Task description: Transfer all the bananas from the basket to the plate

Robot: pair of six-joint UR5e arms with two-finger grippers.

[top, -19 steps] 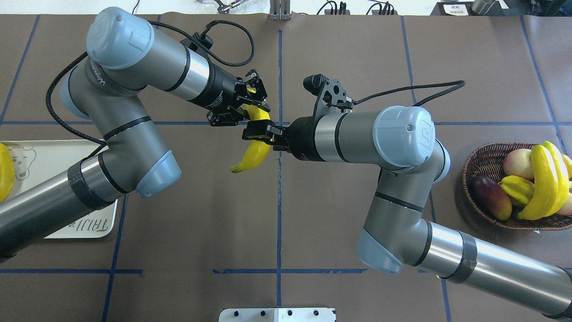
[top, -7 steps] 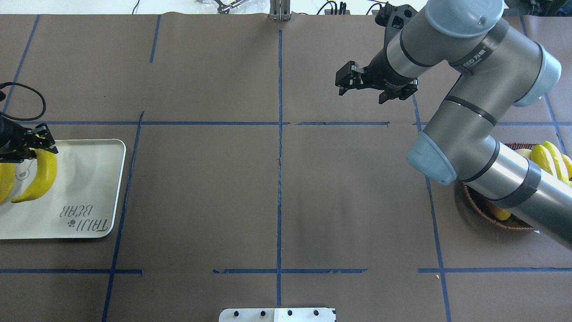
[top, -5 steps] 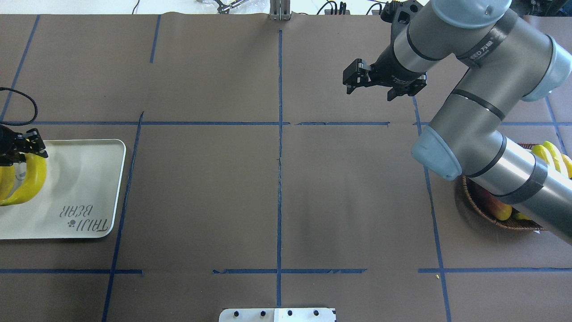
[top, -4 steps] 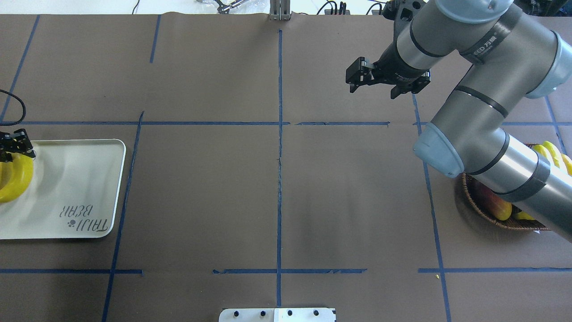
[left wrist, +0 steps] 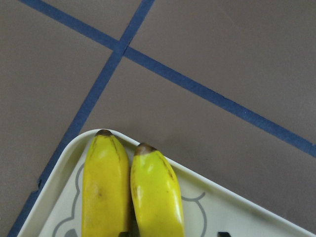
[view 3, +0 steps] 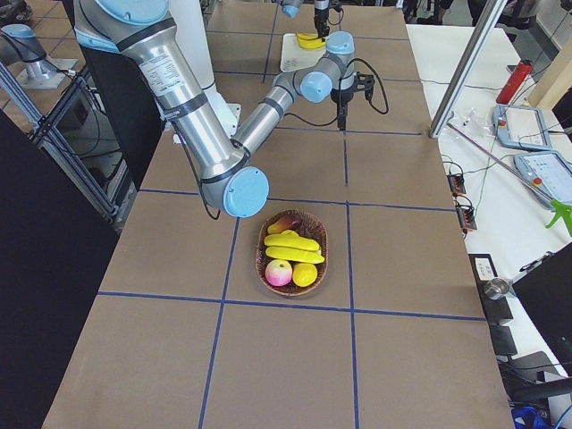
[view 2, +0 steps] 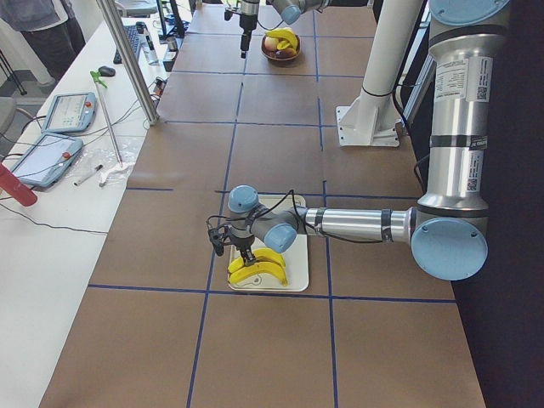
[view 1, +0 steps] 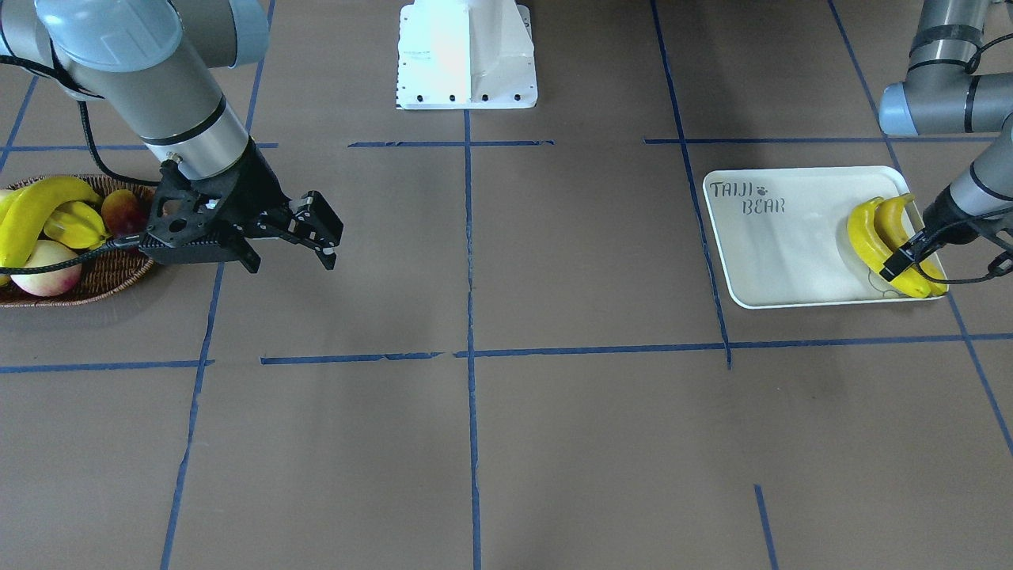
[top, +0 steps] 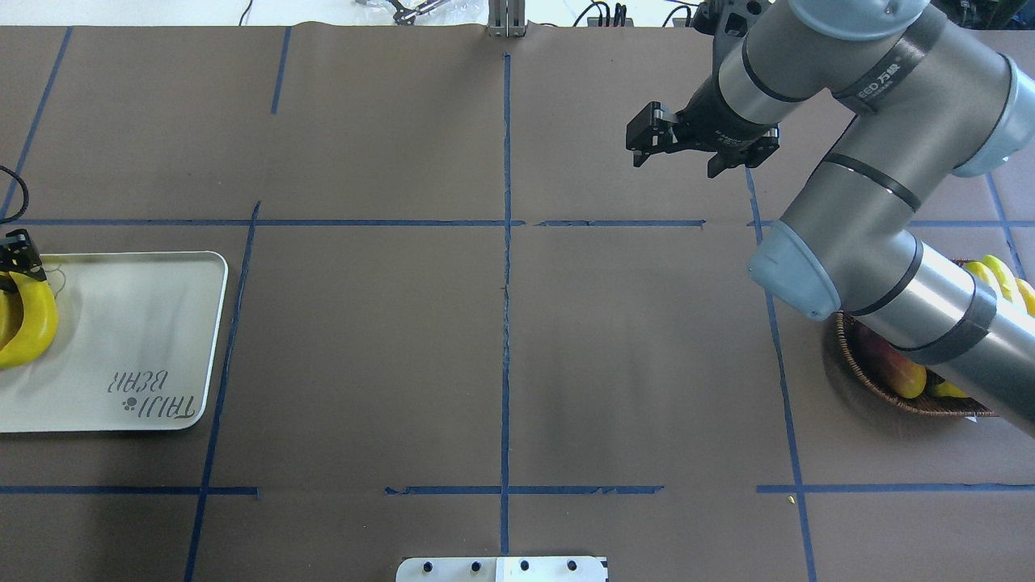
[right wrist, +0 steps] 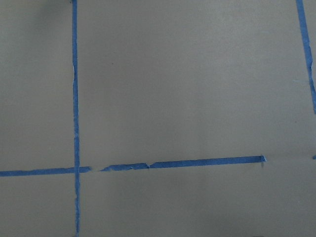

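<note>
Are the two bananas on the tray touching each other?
Touching. The left wrist view shows one banana and the other banana lying flank to flank on the tray, with no gap between them.

"TAIJI BEAR" printed on plate point(view 1: 791, 261)

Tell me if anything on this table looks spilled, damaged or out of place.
Nothing is spilled or damaged. Two bananas lie side by side at one end of the tray, and the basket sits upright. The only oddity is that the blue tape has small ragged breaks.
</note>
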